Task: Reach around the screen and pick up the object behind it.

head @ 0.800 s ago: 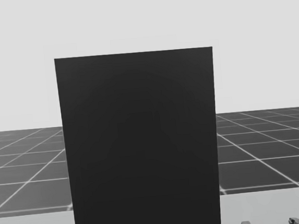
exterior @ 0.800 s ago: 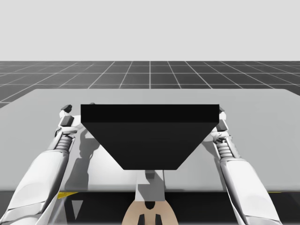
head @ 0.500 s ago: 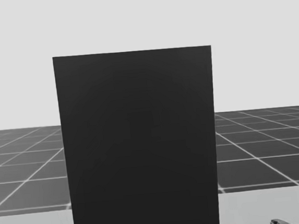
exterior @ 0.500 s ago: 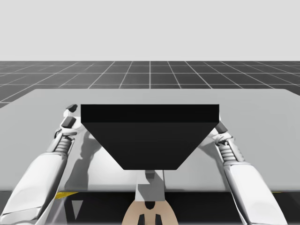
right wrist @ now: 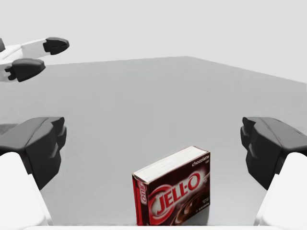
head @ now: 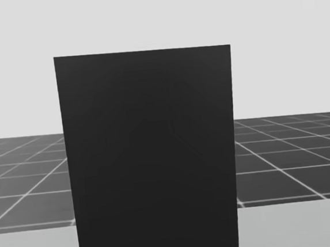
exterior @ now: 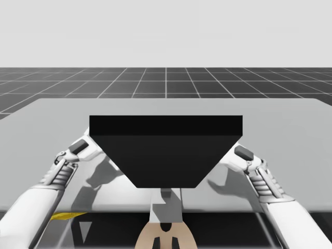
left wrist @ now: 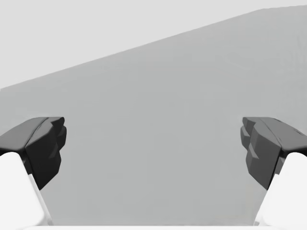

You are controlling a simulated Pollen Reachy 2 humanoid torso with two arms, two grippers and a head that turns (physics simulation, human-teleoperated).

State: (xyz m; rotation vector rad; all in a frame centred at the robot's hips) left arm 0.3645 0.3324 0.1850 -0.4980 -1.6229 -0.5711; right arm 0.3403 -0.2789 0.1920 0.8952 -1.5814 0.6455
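The dark red box [right wrist: 172, 189] stands on the grey table [right wrist: 144, 96] at 12 o'clock just ahead of my right gripper [right wrist: 153, 139], in line with the gap between its fingers, which are spread wide and touch nothing. My left gripper [right wrist: 41, 56] hangs well off at about 10 o'clock from the box, also spread with nothing in it. My arms flank the black screen [exterior: 166, 150] at 9 and 3 o'clock

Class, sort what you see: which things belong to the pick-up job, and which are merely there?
Job: black screen; dark red box; right gripper, open; left gripper, open.
Merely there: grey table; gridded floor.
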